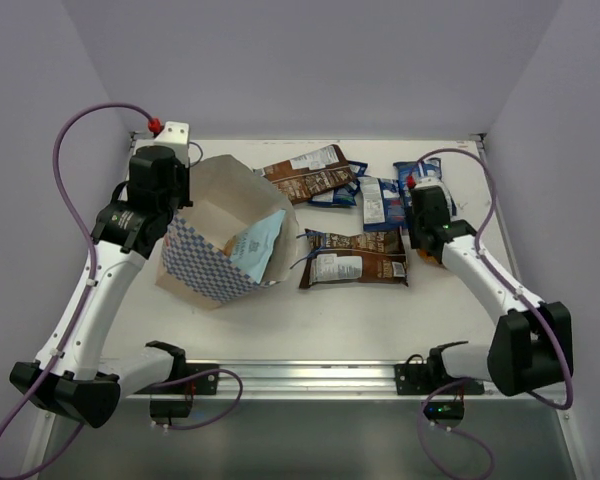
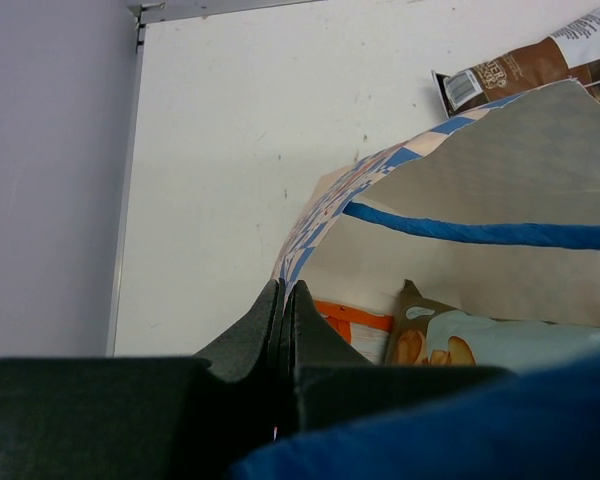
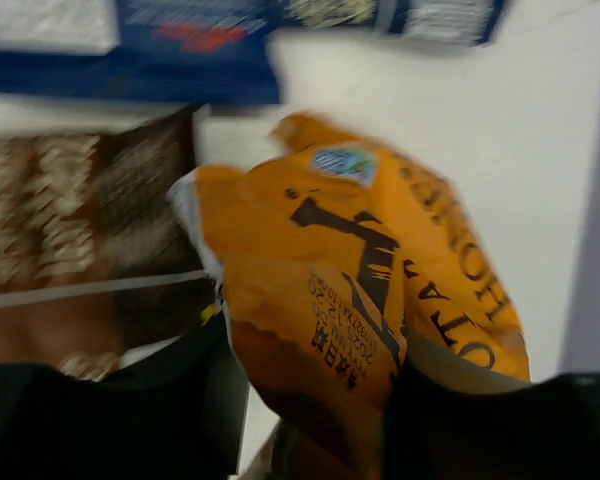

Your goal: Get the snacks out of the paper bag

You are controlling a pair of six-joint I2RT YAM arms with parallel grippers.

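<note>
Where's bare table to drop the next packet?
Bare: the front strip between the paper bag, the front brown packets and the near rail. Thin strip along the back wall. Crowded: back right, the packet pile beside the right arm.

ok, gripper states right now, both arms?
Left gripper: shut, pinching the paper bag rim.
Right gripper: orange packet between its jaws; gripped or loose cannot be told.

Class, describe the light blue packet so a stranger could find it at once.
Find the paper bag lying open on the table's left half. The light blue packet pokes from its mouth. The brown packets and dark blue packets to its right all lie outside the bag.
</note>
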